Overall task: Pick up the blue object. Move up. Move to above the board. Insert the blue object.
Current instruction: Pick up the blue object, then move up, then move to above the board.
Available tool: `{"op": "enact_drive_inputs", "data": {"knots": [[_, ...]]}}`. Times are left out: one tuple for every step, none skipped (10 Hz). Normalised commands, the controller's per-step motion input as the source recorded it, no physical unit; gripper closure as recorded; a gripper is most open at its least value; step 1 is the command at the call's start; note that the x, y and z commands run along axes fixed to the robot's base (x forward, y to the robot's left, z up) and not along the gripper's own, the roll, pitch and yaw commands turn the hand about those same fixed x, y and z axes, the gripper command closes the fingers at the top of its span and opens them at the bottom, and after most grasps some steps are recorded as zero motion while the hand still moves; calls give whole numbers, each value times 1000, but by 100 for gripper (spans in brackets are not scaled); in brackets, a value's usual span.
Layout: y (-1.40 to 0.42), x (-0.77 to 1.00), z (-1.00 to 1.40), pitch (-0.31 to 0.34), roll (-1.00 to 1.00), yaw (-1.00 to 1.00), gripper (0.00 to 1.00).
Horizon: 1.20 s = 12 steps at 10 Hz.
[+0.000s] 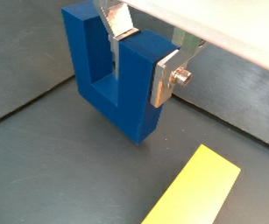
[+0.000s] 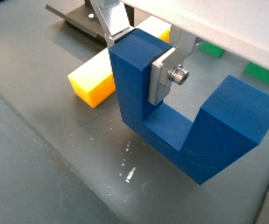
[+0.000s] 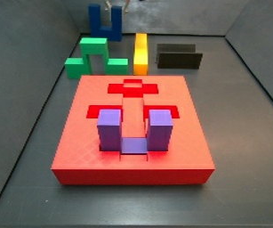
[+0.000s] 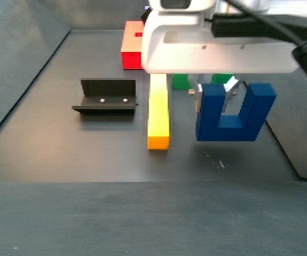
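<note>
The blue object [image 1: 113,79] is a dark blue U-shaped block, standing prongs up. My gripper [image 1: 143,52] is shut on one prong, a silver finger [image 1: 164,80] on each side of it. The same grip shows in a wrist view [image 2: 137,52], with the free prong [image 2: 236,109] beside it. In a side view the blue object [image 4: 236,112] hangs under the gripper [image 4: 212,85], at or just above the floor; I cannot tell which. The red board [image 3: 79,151] lies apart from it, and the blue object [image 3: 97,16] is at the far end of the floor.
A purple U-shaped block [image 3: 108,129] sits in a recess of the board. A yellow bar [image 4: 157,112] lies next to the blue object. A green stepped block [image 3: 93,53] and the dark fixture [image 4: 105,97] stand nearby. Grey walls ring the floor.
</note>
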Motion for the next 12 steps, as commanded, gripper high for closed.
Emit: {"op": "enact_drive_inputs", "data": {"knots": [[0, 0, 0, 0, 0, 0, 100], [0, 0, 0, 0, 0, 0, 100], [0, 0, 833, 0, 0, 0, 100], [-27, 11, 821, 3, -1, 38, 100], [-26, -15, 590, 33, 30, 36, 100], [-9, 13, 288, 31, 74, 29, 100], [0, 0, 1400, 0, 0, 0, 100], [8, -23, 1400, 12, -35, -7, 100], [-4, -74, 1400, 22, -13, -7, 100], [-1, -15, 1400, 4, 14, -2, 100], [8, 32, 801, 56, -11, 3, 100], [7, 37, 447, 82, -1, -4, 100]]}}
